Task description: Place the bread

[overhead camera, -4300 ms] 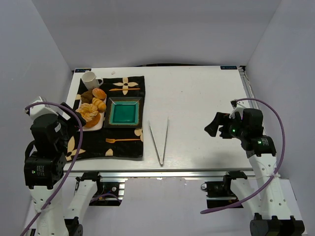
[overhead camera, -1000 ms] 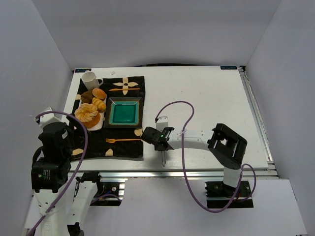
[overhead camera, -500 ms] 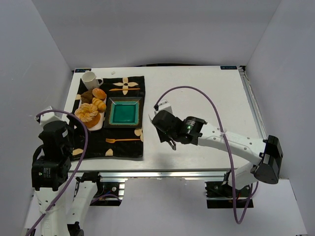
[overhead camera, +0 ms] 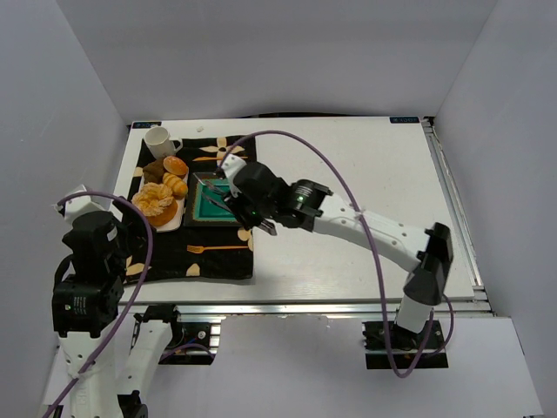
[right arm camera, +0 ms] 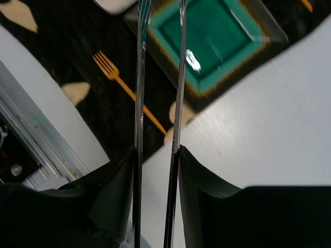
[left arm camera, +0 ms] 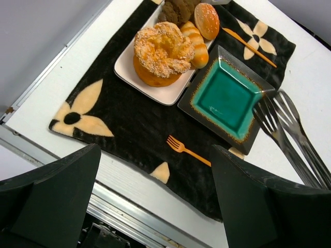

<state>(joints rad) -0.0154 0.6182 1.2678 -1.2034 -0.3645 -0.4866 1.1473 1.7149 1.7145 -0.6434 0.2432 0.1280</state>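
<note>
Sitting swirl-up on its tray (left arm camera: 129, 64), the round bread (left arm camera: 163, 49) lies near tongs (left arm camera: 274, 121) clenched in the right gripper (right arm camera: 156, 160); left gripper (left arm camera: 155, 201) gapes.

The tongs (right arm camera: 139, 77) jut from the right claw (right arm camera: 156, 152), tips over the dish (left arm camera: 225, 95) just left of it. Farther left of the claw the bread (left arm camera: 163, 49) lies on the tray (left arm camera: 129, 64); the fork (left arm camera: 189, 150) lies on the mat (left arm camera: 129, 119), on the claw's near side.

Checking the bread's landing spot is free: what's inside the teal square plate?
Nothing shows in the teal plate; its glazed well is bare. The tongs held in the right gripper hang over one corner, hiding that bit of rim.
</note>
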